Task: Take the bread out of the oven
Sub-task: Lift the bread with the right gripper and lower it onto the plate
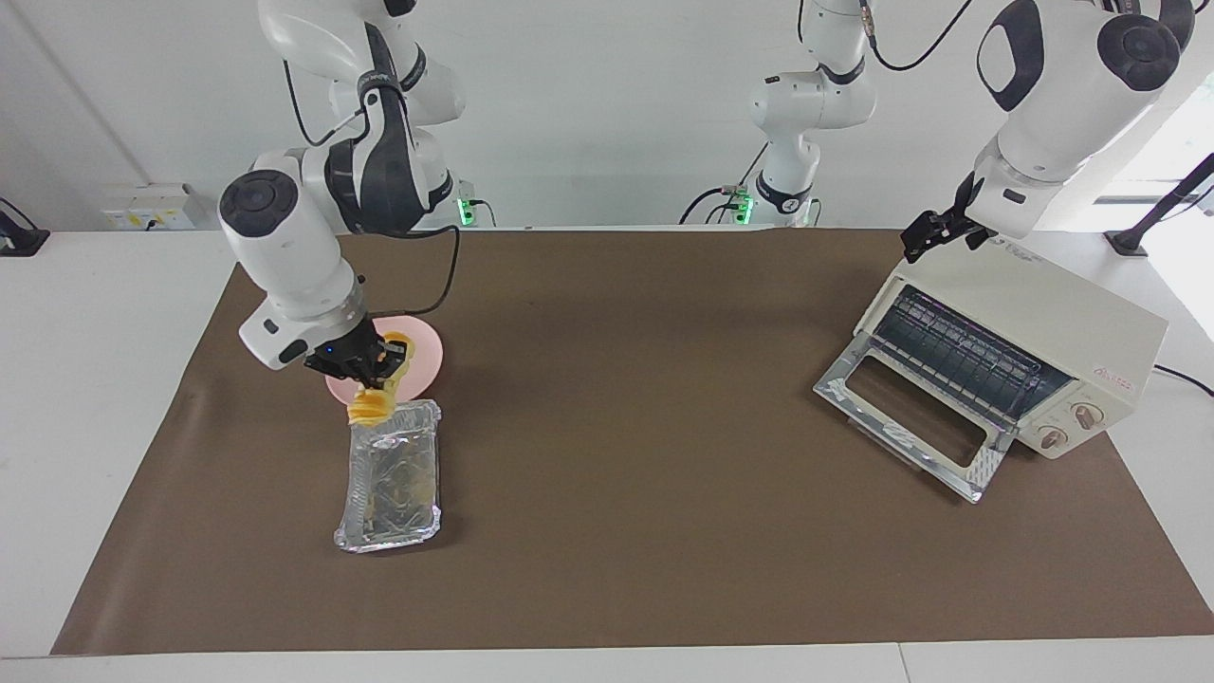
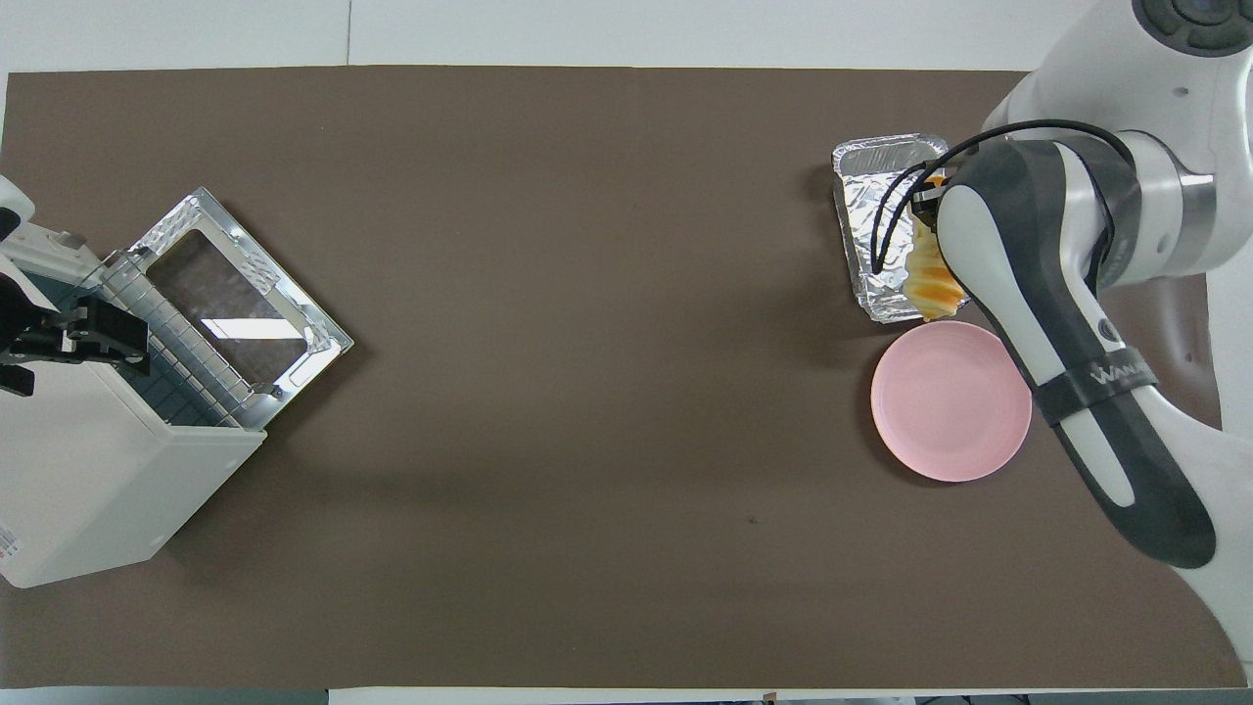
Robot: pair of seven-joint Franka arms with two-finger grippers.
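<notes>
One bread hangs in the air, clamped in the right gripper, whose fingertips are pinched tight around its middle; the loaf dangles over the end of the foil tray that lies nearer the robots, close to the edge of the plate. The single foil tray sits on the brown mat toward the right arm's end of the table, crinkled and with no loaf lying in it. One pink plate sits just beside the tray, nearer to the robots, bare on top. One oven stands well apart at the left arm's end of the table, its glass door dropped flat open, the wire rack showing inside, and two round knobs on its front panel; a small red mark by the knobs is too small to read. The left gripper waits over the oven's top edge with its fingers spread wide and holding nothing. There are two working arms, and on the dark forearm of the right one the letters "WANA" can be read in the overhead view
</notes>
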